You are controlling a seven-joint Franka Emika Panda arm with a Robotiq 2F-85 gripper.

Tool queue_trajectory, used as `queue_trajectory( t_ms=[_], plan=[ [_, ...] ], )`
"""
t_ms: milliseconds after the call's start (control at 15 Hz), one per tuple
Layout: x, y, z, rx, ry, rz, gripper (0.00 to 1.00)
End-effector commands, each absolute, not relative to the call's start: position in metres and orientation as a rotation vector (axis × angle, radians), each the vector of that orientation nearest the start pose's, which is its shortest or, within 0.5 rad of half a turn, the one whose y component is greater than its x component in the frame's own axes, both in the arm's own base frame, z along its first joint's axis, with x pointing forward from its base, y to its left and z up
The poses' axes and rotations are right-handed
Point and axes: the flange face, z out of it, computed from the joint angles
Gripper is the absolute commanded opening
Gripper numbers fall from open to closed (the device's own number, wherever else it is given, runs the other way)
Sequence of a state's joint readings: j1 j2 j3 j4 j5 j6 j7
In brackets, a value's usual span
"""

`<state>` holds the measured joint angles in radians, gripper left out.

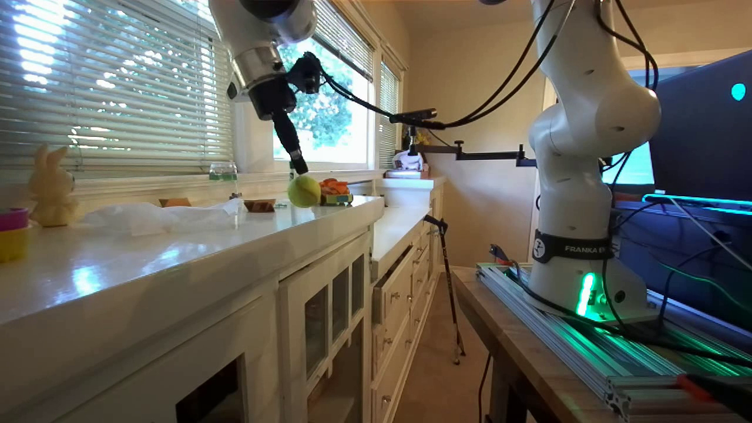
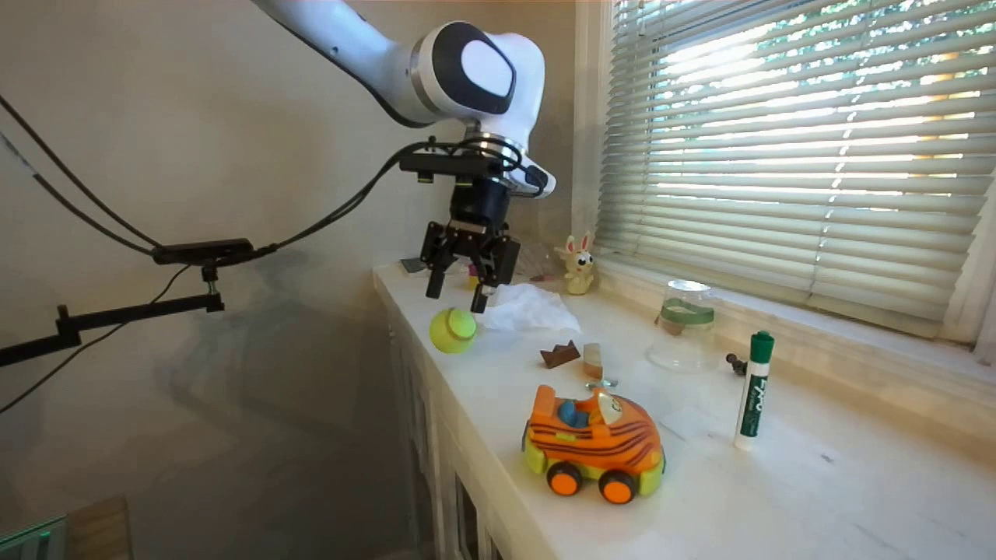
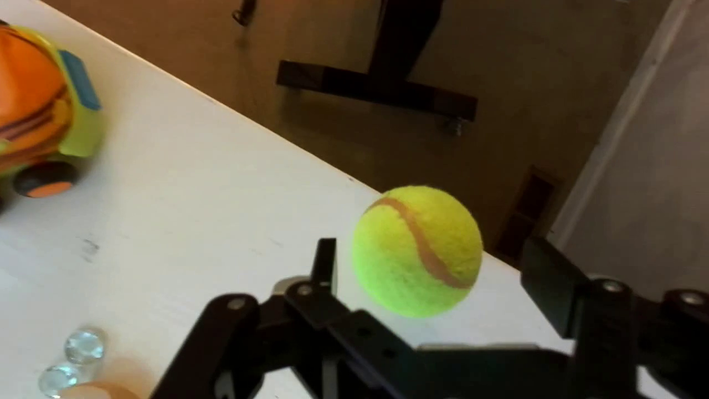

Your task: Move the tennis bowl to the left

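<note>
The tennis bowl, a yellow-green tennis ball (image 2: 453, 330), is in the air over the white counter (image 2: 482, 404), close to its front edge. Directly above it in both exterior views hangs my gripper (image 2: 456, 299), with its fingers pointing down. From the wrist view, the ball (image 3: 418, 252) appears between the two spread fingers, and neither finger touches it. One finger (image 3: 325, 260) stands left of the ball and the other stands farther off to its right. Nothing is held. In an exterior view the fingertips (image 1: 301, 167) come very near the ball's top.
An orange toy car (image 2: 597, 443) stands near the front edge. Around it are a green-capped marker (image 2: 753, 397), a clear jar (image 2: 685, 338) and a small brown piece (image 2: 560, 355). Farther along lie crumpled white plastic (image 2: 537, 307) and a pale rabbit figure (image 2: 578, 268). The counter drops off beside the ball.
</note>
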<state>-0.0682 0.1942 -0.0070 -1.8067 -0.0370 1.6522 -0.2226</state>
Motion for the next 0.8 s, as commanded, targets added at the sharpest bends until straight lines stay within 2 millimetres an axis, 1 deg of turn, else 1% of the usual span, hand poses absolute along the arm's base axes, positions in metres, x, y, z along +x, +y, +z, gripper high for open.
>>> queue_trajectory(
  t_ms=[0,400,533,733],
  plan=[
    [0.576,-0.034,0.428,-2.972,-0.092,0.356,1.0],
    [0.596,-0.032,0.438,-2.869,0.113,0.012,1.0],
    [0.601,-0.033,0.439,-2.854,0.149,-0.07,1.0],
    [0.604,-0.035,0.439,-2.843,0.174,-0.149,1.0]
  ],
)
